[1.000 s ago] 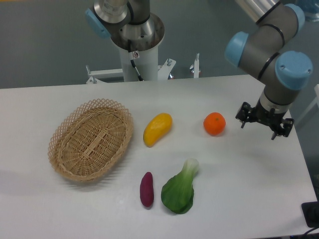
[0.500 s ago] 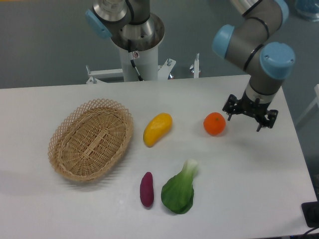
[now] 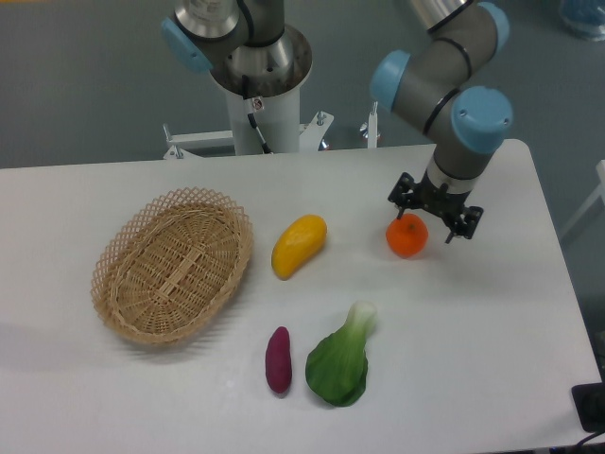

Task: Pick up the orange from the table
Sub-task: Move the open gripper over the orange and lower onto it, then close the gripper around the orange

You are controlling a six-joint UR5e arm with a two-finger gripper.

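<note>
- Orange (image 3: 406,237) sits on the white table (image 3: 492,312), right of centre, its top edge partly covered by the gripper (image 3: 435,210).
- Gripper hangs just above and slightly right of the fruit, fingers spread and holding nothing.
- Left of the orange, well apart, lies a yellow mango-like fruit (image 3: 299,245); further left is a wicker basket (image 3: 172,264).
- Near the front edge lie a purple sweet potato (image 3: 278,358) and, beside it, a green bok choy (image 3: 342,357).
</note>
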